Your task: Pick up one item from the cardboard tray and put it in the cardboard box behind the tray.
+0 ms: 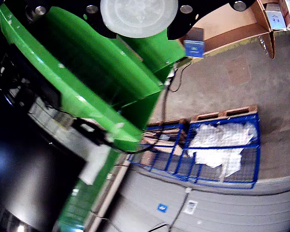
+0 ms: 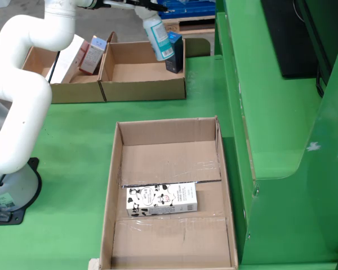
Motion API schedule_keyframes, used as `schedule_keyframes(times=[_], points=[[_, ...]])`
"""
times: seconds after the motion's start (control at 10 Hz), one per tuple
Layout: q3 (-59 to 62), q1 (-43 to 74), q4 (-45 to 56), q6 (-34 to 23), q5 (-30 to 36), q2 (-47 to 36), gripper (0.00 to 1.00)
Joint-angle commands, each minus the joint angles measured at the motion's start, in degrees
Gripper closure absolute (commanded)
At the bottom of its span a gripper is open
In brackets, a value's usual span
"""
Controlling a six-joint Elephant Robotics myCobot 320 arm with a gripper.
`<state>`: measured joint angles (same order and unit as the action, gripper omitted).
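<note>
The green bench (image 2: 158, 104) is carrying everything under inspection in the standing view. The white arm (image 2: 22, 84) is reaching from the left of that view toward the far edge. Well below the fingers, nearest the camera, the cardboard tray (image 2: 110, 185) is holding one remaining item, a cow-patterned carton (image 2: 161, 199) lying flat. Directly beneath the fingers, the cardboard box (image 2: 143, 73) behind the tray is showing a bare floor, with a dark blue packet (image 2: 176, 53) standing at its right wall. A second box (image 2: 45, 76) to the left is holding a pink-and-white packet (image 2: 93, 53). The fingers (image 2: 149, 14) are pinching a white bottle with a teal label (image 2: 158, 36) at its top, the bottle hanging tilted over the box's right rear corner. The riding view is pointing away from the work and is showing only the bottle's pale round end (image 1: 137, 17) between dark finger parts. Judgement: pick-up and transfer are looking complete; lowering and release into the box are remaining.
</note>
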<state>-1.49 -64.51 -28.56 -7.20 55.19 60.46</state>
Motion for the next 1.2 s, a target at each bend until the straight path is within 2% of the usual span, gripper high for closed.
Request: schedule_keyframes(times=[0.0,1.1], points=[[1.49,-3.22,-0.78,-0.05,-0.57,-0.27,1.00],[1.49,-9.09,-0.78,-0.09,-0.56,1.52,1.00]])
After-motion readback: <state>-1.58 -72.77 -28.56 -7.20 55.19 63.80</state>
